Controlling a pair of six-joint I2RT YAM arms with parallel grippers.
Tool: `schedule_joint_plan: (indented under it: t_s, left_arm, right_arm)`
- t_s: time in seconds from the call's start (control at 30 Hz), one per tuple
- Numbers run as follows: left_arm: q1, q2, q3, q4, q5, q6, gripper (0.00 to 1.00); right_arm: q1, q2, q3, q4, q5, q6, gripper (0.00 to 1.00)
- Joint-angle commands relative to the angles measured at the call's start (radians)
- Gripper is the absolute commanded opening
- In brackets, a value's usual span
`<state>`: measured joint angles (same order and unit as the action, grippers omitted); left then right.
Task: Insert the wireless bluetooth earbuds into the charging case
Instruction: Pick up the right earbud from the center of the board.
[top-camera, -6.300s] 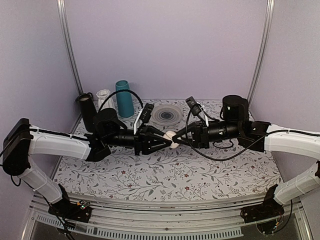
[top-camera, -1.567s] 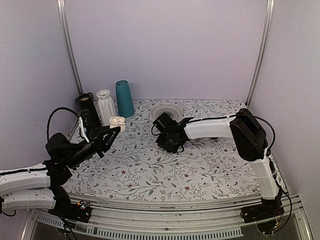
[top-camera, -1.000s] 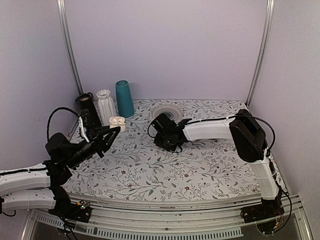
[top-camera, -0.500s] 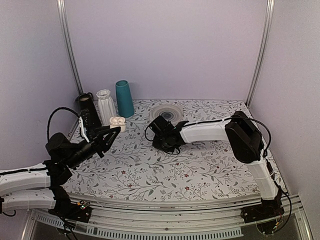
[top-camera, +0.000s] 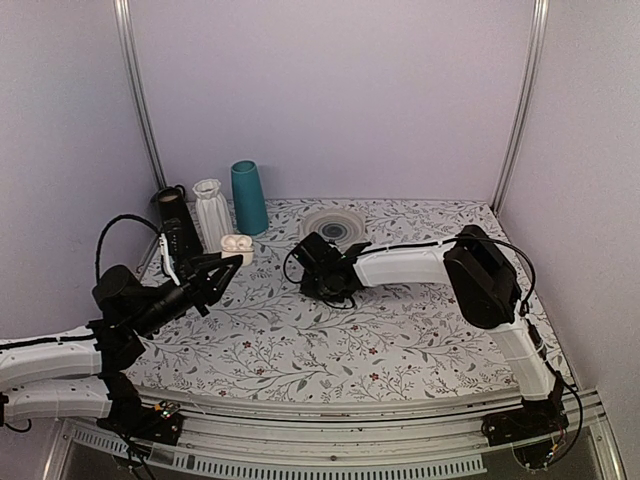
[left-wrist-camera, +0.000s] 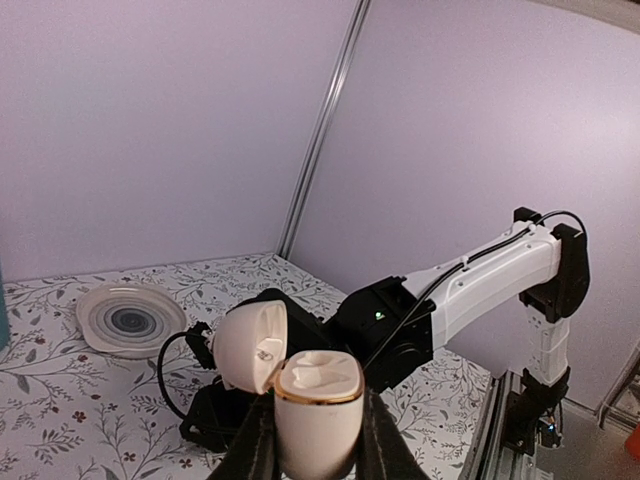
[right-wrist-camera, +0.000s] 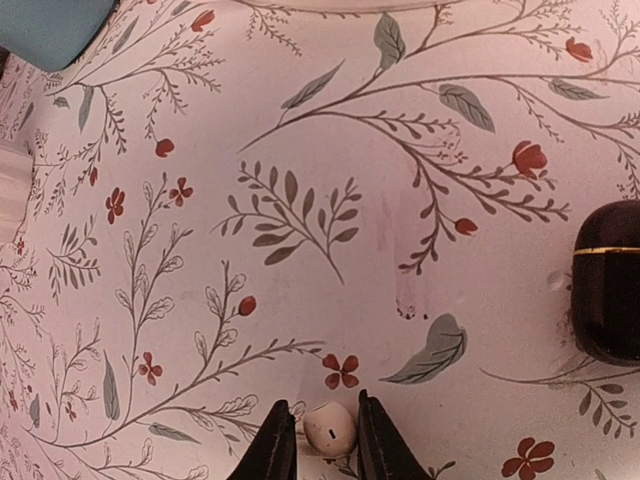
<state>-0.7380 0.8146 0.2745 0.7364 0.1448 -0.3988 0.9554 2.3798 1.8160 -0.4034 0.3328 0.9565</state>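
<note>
Student: Hazards at this stage?

Instructor: Slippage, chiefly. The right pincer (right-wrist-camera: 322, 412), low over the middle of the table (top-camera: 400, 330) toward its far edge, is still part open around a single earbud (right-wrist-camera: 329, 428), its rounded body between two narrow black fingers. So smooth and egg-like a surface offers little purchase, and a tilt or jolt in transit could roll it out. Misalignment comes second. The charging case (left-wrist-camera: 318, 400) is held in the air over the far-left part of the table, so neither part is braced.

Student: How is the case held?

Instructor: The left pincer (left-wrist-camera: 318, 432) is clamped on the lower half, one finger on each side. The lid (left-wrist-camera: 250, 345) stands hinged open. The case is glossy cream plastic with rounded corners and a thin gold rim round the base. Hard pressure from the earbud may slide the slick shell between the fingers or swing the lid shut. Whether a socket is already occupied cannot be told.

Student: Anything nearby to confuse or upset?

Instructor: A dark object (right-wrist-camera: 605, 290), glossy, rounded and banded in gold, lies on the matte floral cloth near the earbud. It is similar in form and different in colour. At the far-left corner a ribbed white vase (top-camera: 211, 208), a smooth teal vase (top-camera: 248, 197) and a black vase (top-camera: 172, 215) stand close behind the case, and a wide swing there could topple them.
</note>
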Motion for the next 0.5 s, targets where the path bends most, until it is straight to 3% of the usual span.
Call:
schedule_joint_plan:
  t_s: [0.0,0.47]
  left_arm:
    - [0.017,0.009,0.015,0.021,0.009,-0.009,0.0]
    - [0.02,0.006,0.022,0.011,0.007,-0.006,0.0]
  right_arm:
    - [0.005,0.068,0.033,-0.069,0.002,-0.049,0.22]
    - [0.006,0.054,0.042,-0.085,-0.012,-0.19,0.22]
